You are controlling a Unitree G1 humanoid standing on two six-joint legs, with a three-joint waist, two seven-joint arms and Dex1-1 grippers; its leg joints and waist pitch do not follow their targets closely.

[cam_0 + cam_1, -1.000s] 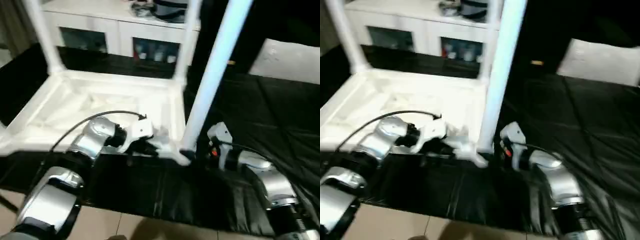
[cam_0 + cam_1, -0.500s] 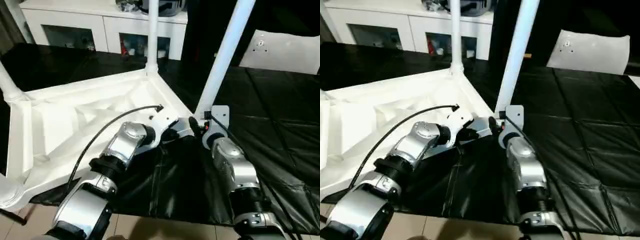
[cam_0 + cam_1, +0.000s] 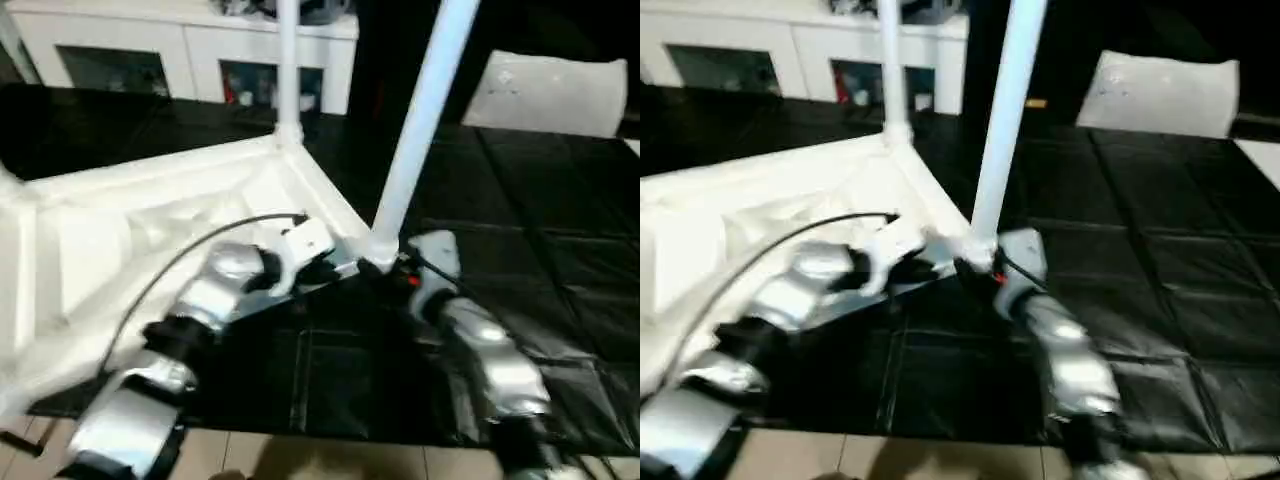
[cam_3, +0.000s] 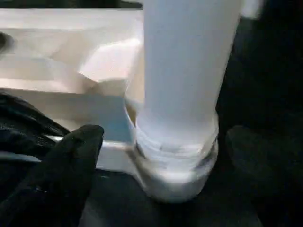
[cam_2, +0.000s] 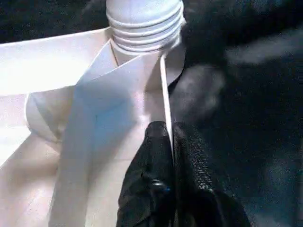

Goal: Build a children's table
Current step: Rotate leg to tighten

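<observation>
The white tabletop point(image 3: 150, 230) lies upside down on the black cover, ribs up. One white leg point(image 3: 420, 130) stands in its near right corner socket, and a second leg point(image 3: 288, 70) rises from the far corner. My left gripper point(image 3: 335, 268) is shut on the tabletop's thin rim wall just beside the near leg; the left wrist view shows both black fingers point(image 5: 156, 156) pinching that wall point(image 5: 164, 94). My right gripper point(image 3: 400, 272) sits at the base of the near leg point(image 4: 184, 71). It is open, with one finger point(image 4: 71, 165) standing clear of the socket.
A white cabinet point(image 3: 180, 60) with glass doors stands behind the table. A flat white sheet point(image 3: 550, 90) leans at the back right. The black cover point(image 3: 540, 230) spreads to the right of the tabletop, and tiled floor point(image 3: 330, 460) shows at the near edge.
The tabletop now lies at an angle to the cabinet; a second ago it lay square to it. My left gripper has kept its hold on the rim. The camera has also shifted.
</observation>
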